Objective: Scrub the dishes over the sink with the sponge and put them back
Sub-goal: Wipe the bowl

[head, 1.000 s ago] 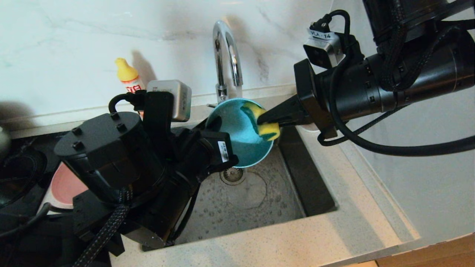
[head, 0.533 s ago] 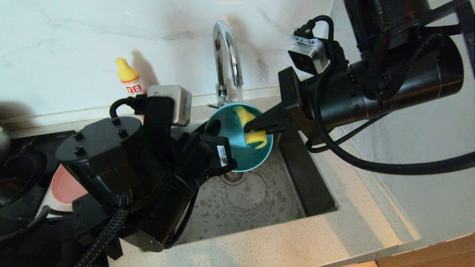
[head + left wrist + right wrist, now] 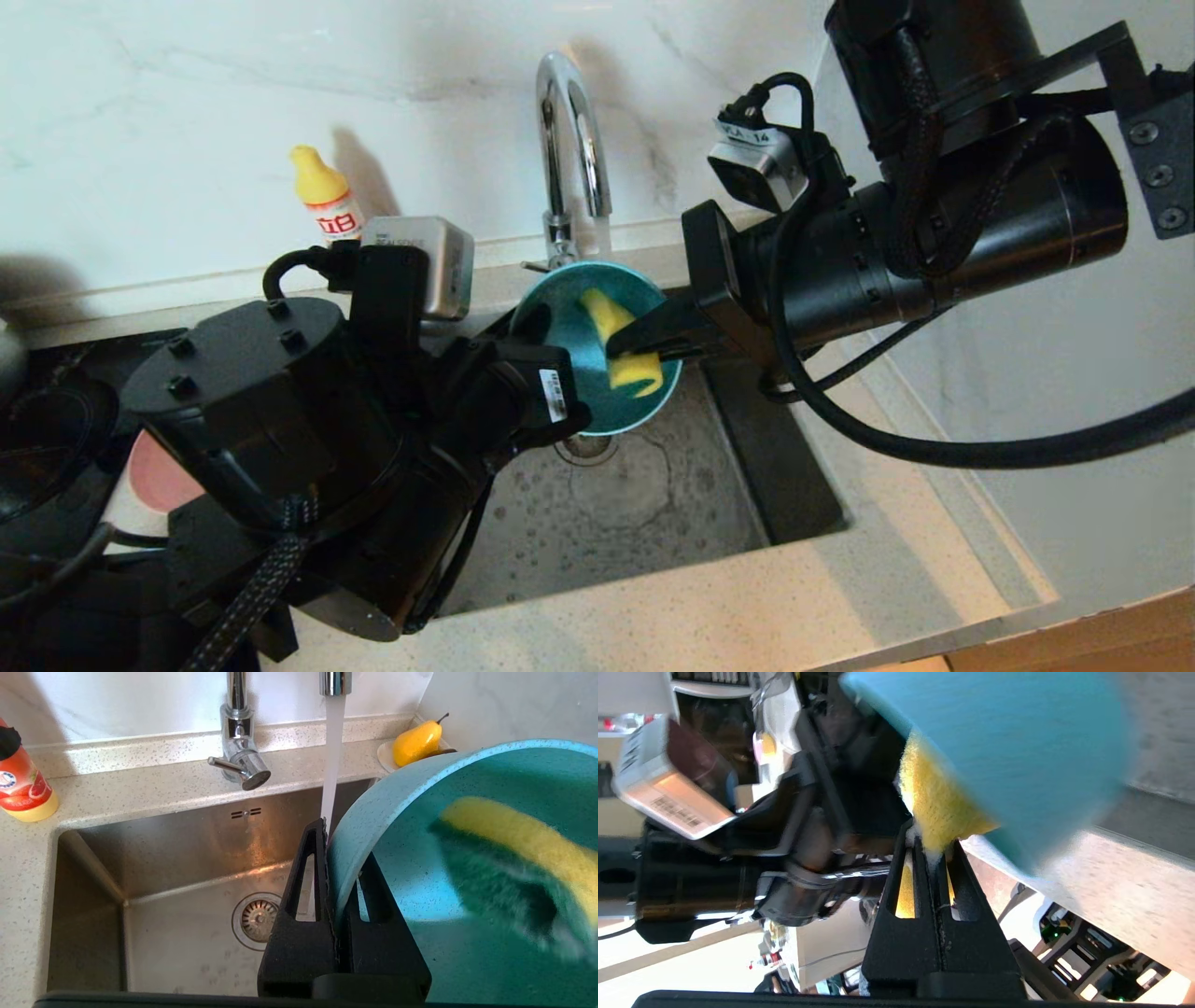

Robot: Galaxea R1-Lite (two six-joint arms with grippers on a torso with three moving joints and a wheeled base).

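Item: teal bowl (image 3: 597, 350), held tilted over the stainless-steel sink (image 3: 653, 504), near the arched chrome tap (image 3: 571, 149), whose water runs down just beside the bowl's rim. Holder: left gripper (image 3: 337, 858), jaws clenched on the bowl's rim, one finger outside the wall and one inside. Tool: yellow sponge (image 3: 625, 350) with green scouring layer, pinched in the clamped jaws of the right gripper (image 3: 644, 343) and pressed against the bowl's inner face. Progress, as judged: scrubbing of the bowl is under way; its return to the counter is not yet done. A pink plate (image 3: 154, 471) lies at the left behind the left arm, partly hidden; whether it has been washed cannot be told, and no light-blue plate shows. Change against the earlier frames: the right arm has swung further over the sink and the sponge has moved from the bowl's right edge toward its middle, showing more yellow than green; the bowl has shifted only slightly. Also present: yellow-capped bottle (image 3: 327, 201) by the wall, yellow pear (image 3: 416, 742) on the counter's far corner.
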